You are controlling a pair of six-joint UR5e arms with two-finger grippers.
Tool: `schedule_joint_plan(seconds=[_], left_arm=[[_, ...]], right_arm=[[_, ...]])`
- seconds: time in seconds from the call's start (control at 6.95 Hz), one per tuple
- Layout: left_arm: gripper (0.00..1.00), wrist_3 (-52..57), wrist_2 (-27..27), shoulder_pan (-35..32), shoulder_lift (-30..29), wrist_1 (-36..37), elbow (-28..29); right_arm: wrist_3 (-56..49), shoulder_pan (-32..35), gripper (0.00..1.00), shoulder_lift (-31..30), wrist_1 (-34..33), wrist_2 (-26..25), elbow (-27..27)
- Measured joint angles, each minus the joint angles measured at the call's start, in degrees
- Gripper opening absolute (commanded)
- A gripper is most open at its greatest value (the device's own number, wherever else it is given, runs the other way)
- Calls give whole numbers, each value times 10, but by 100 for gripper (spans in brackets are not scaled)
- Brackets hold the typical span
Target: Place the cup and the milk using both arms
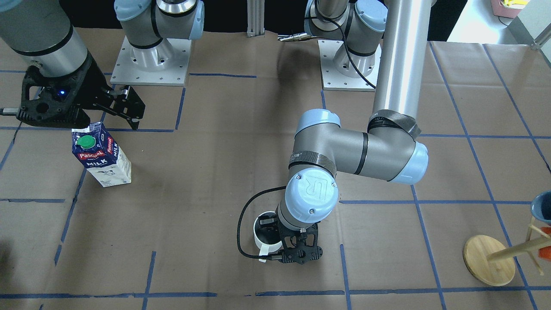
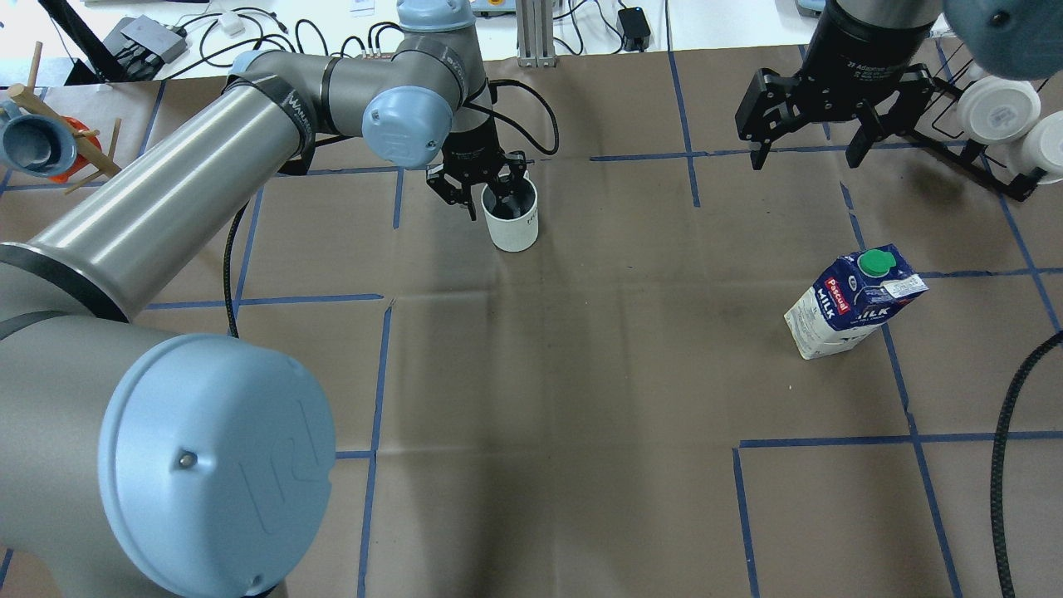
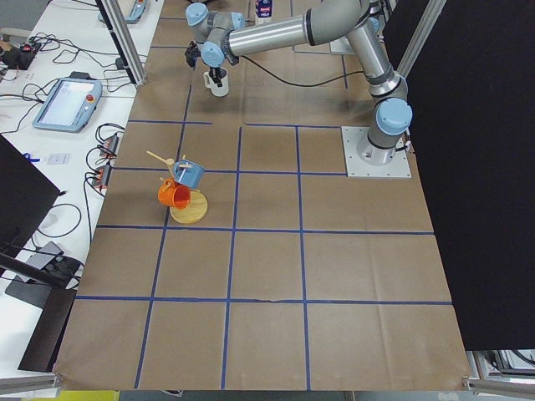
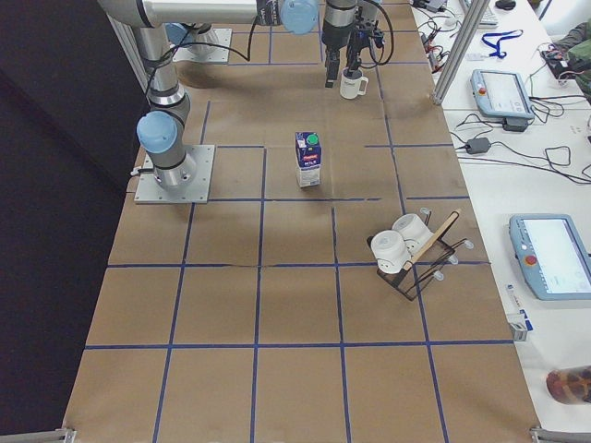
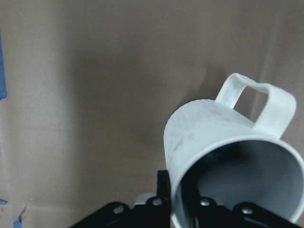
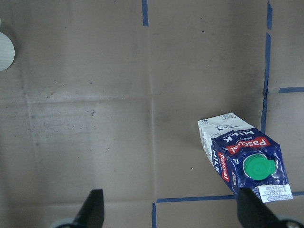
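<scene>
Front cam: L gripper [image 1: 272, 236] sits down over the cup [image 1: 263, 247] on the operators' side of the table [image 1: 215, 172], one finger inside the rim, one outside, opening around the wall. The milk [image 1: 103, 157] stands upright well apart. R gripper [image 1: 125, 110] hangs raised near it, jaws spread, holding nothing. Overhead: same fingers astride the cup's rim, opening; can't tell if its base touches the table. R gripper [image 2: 805, 158] is wide apart, clear of the milk [image 2: 847, 303]. Left side cam: cup [image 3: 217, 83] tiny at the far end. Right side cam: milk [image 4: 309, 159] mid-table, cup [image 4: 352, 86] farther on. L wrist cam: cup [image 5: 213, 142] close up, handle [image 5: 256, 102] on the side away from the fingers. R wrist cam: milk [image 6: 237, 152] below, green cap [image 6: 256, 168] up, fingertips [image 6: 92, 209] not touching it.
</scene>
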Motion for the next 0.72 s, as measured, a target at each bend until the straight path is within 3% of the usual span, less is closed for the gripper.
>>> schedule_joint_plan(seconds=[0.29, 0.72], left_arm=[[100, 5, 3, 1, 24, -9, 1], [99, 40, 55, 13, 131, -97, -7]], right_arm=[[0, 0, 100, 0, 0, 0, 0], [-7, -1, 100, 0, 1, -1, 0]])
